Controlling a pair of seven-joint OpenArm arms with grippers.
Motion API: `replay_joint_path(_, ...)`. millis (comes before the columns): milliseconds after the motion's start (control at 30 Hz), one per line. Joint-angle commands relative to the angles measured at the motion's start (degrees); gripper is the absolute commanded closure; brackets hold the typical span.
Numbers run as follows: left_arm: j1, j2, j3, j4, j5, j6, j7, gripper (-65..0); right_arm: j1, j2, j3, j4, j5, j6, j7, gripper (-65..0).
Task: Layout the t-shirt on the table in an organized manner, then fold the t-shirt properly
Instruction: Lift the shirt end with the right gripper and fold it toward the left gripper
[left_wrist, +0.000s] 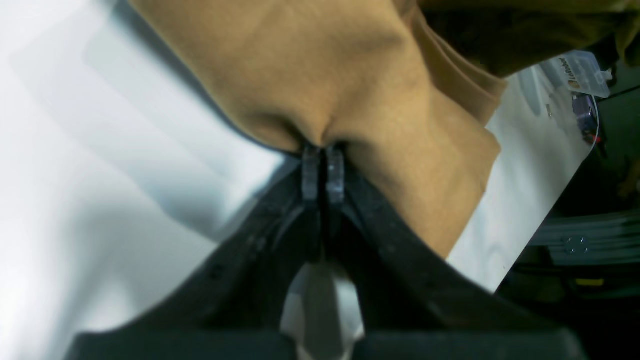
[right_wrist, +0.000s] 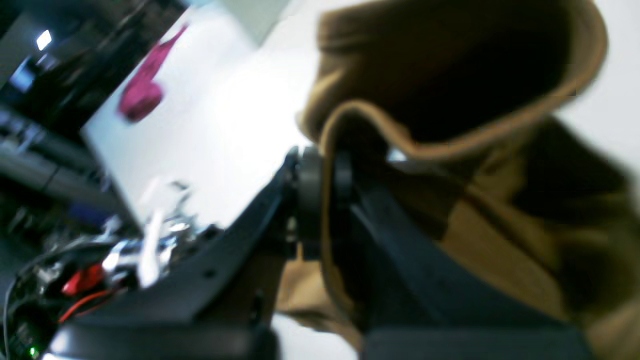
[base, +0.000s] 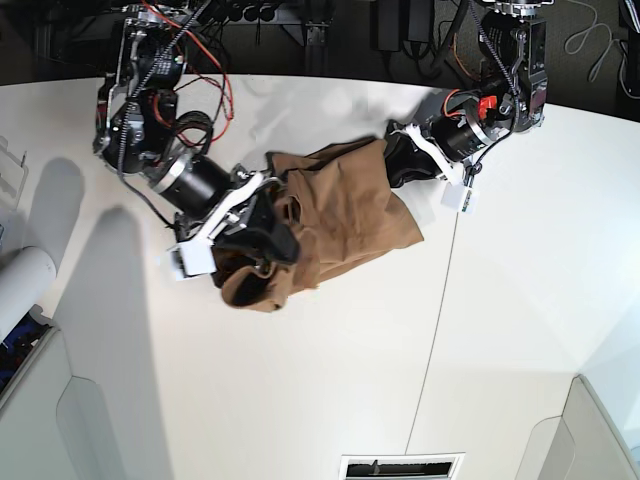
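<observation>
A plain tan-brown fabric t-shirt (base: 335, 220), bunched at the centre of the large white table (base: 330, 390), is pinched by the left gripper (left_wrist: 322, 150) and right gripper (right_wrist: 322, 165) — layout underway — letting go with the right gripper is next.

Twin black robot arms with exposed wiring.
Both the left arm (base: 487, 105) and the right arm (base: 165, 150) are built of black housings with silver-grey cylindrical joint sections and white brackets near the wrists. Red and black cables loop loosely along the upper links. The left gripper (left_wrist: 323, 172) has flat, dark, ridged fingers on matte black curved arms; the right gripper (right_wrist: 322, 200) shows rounded black pads and small screw holes.
</observation>
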Motion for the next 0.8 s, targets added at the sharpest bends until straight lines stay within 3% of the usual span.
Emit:
replay_joint_path(0,-0.11,0.04,0.13,0.39,-0.90,-0.25,0.52,0.0,0.90,-0.72,-1.62,1.03,-0.70,0.66,1.60,0.0)
replay_joint_path(267,-0.09,0.02,0.13,0.39,-1.14,-0.25,0.61,0.0,0.92,-4.83,-14.21,-3.15,-9.51,0.55,4.42,-1.8)
replay_joint_path(333,-0.09,0.02,0.11,0.39,-1.16,-0.25,0.76,0.0,0.92,-5.27,-16.20,-4.76,-10.97,-0.09,4.61,-21.1)
replay_joint_path(400,-0.07,0.02,0.13,0.39,-1.31,-0.25,0.76,0.0,0.94,-5.25,-17.77,-5.86,-11.10,0.02,5.25,-34.4)
replay_joint_path(767,0.24,-0.04,0.11,0.42,-6.38,-0.25,3.98,0.0,6.97,-5.27,-23.10,-6.01,-13.35,0.07,6.05,-35.6)
